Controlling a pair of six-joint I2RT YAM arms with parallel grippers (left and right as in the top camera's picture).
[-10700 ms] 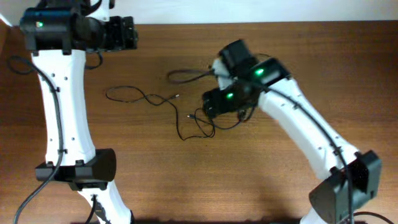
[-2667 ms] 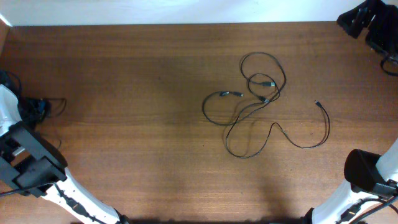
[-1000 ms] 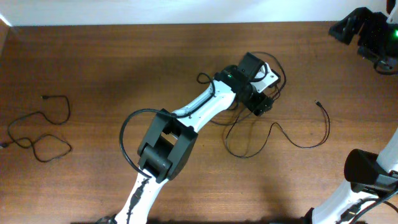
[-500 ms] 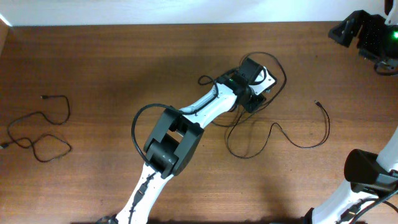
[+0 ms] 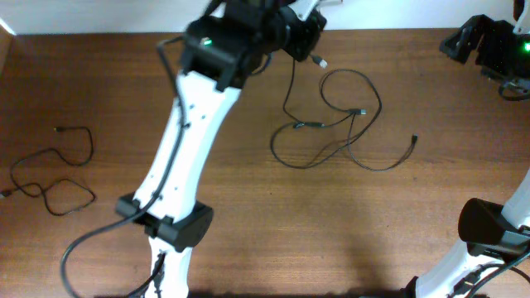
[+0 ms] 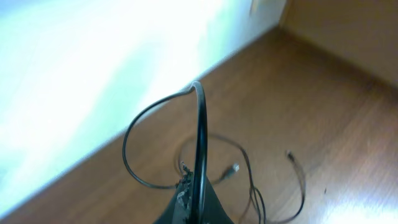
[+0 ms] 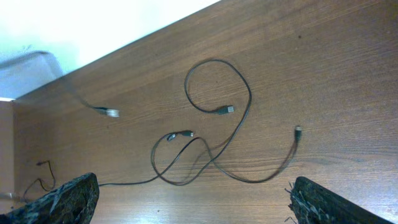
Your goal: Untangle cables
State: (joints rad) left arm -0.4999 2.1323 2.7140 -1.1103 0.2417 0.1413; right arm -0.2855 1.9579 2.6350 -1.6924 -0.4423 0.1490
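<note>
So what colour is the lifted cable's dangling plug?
Silver plug on a black cable; clearest in the overhead view.

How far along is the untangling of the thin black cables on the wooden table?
Partly done. One thin black cable lies alone at the table's left side. In hand: the left gripper is shut on another black cable, held above the table, silver plug dangling. Left: the bunch of overlapping cords at centre right; the right gripper is open, off at the far corner.
</note>
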